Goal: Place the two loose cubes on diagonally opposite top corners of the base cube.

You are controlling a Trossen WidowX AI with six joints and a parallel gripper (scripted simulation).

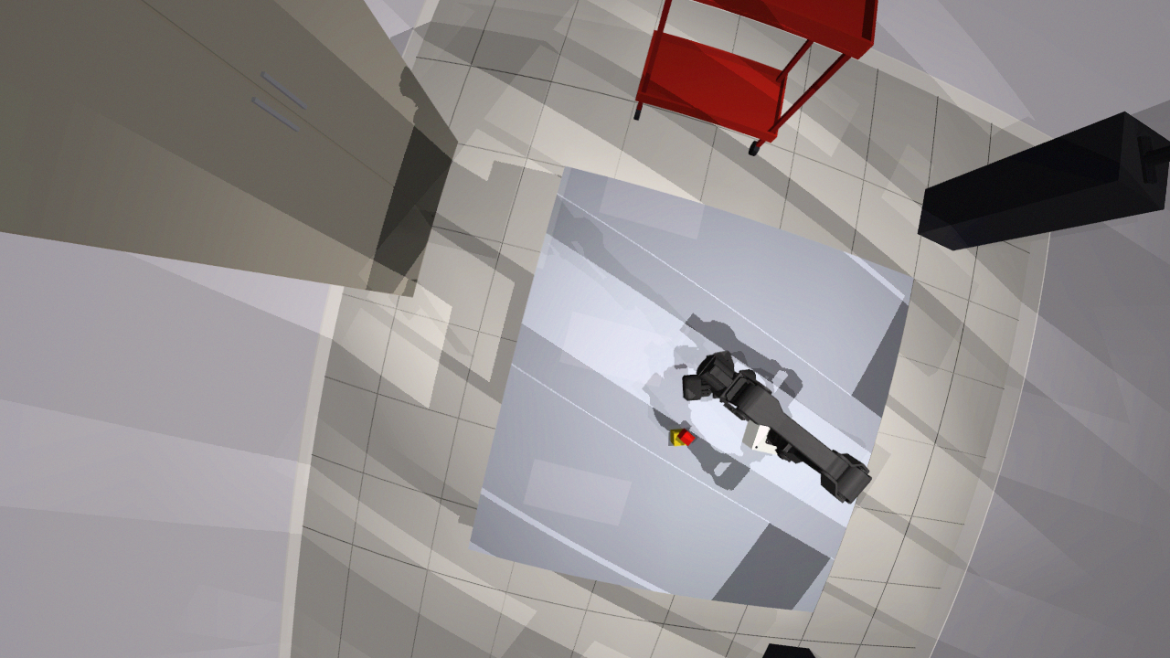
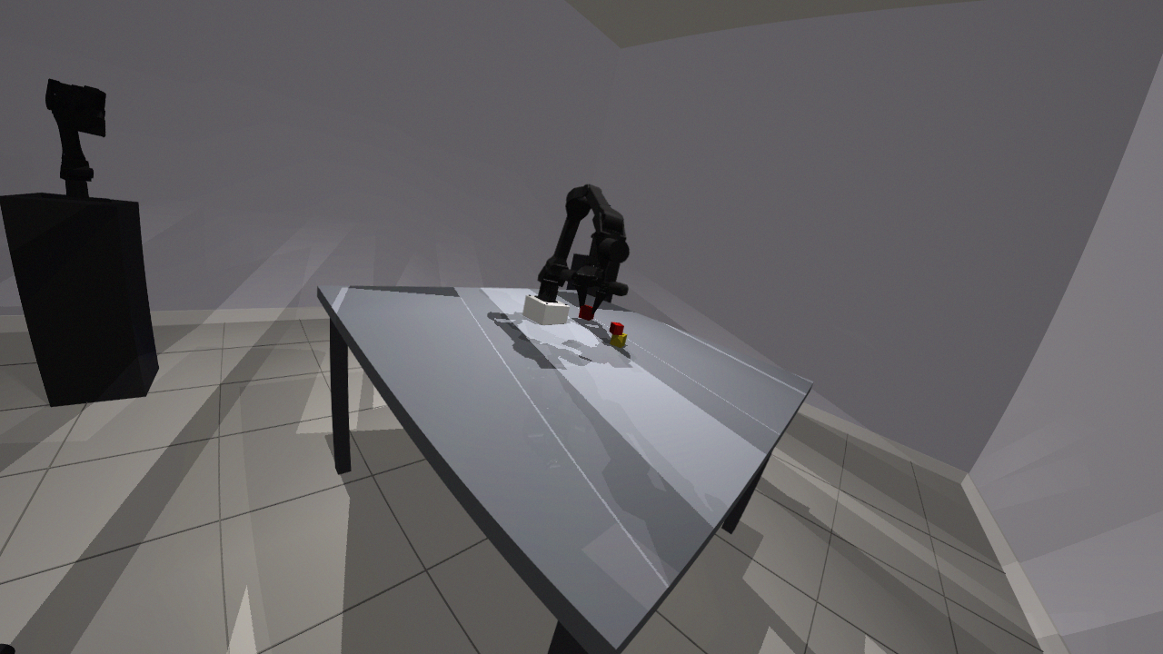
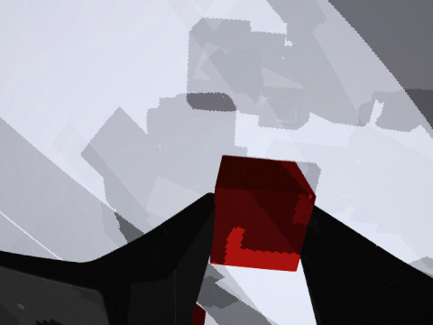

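The yellow base cube stands on the table. One red cube rests on top of it, offset toward one corner; it looks level. My gripper is shut on a second red cube, held between both fingertips above the table. In the exterior view it is left of the base cube and a little higher. In the top view the fingertips and held cube are hidden under the arm. A red sliver shows at the wrist view's bottom edge.
The white block at the arm's foot stands on the table, to the left of the cubes in the exterior view. A red cart, a cabinet and a black pedestal stand off the table.
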